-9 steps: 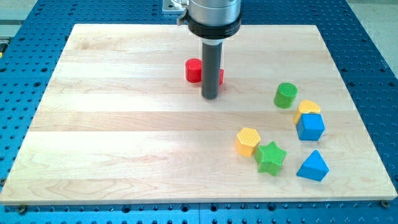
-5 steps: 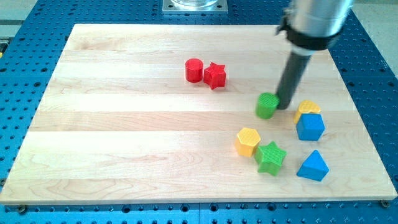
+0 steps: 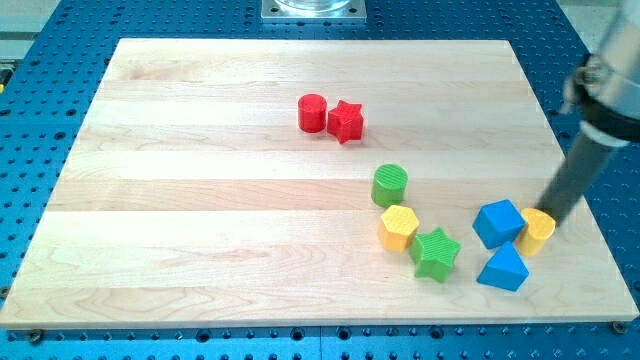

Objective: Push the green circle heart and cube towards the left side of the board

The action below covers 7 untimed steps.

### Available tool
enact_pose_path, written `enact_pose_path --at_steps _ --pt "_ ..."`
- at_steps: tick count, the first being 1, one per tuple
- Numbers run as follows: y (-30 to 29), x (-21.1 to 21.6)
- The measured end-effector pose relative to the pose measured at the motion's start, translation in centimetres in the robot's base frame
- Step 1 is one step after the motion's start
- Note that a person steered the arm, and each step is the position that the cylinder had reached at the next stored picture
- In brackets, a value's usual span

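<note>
Leftward path past green cylinder (image 3: 390,186) open

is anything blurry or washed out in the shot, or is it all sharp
Camera view: the arm's upper housing at the view's right edge is motion-blurred; my tip beside the yellow heart is slightly soft. Blocks and board are sharp, evenly lit, with faint shadows and no glare.

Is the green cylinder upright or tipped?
Upright: the green cylinder shows its round flat top facing up, standing just above the yellow hexagon.

A green cylinder (image 3: 390,186) stands upright right of centre, while the blue cube (image 3: 498,223) touches the yellow heart (image 3: 538,230) at lower right.
</note>
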<state>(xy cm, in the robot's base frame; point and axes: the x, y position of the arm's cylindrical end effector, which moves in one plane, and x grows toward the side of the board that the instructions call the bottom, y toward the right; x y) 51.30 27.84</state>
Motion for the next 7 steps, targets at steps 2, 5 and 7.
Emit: enact_pose_path --at_steps 2,5,7 --pt "2.1 3.7" --pt "-7.4 -2.0" --pt "-19.7 -5.8"
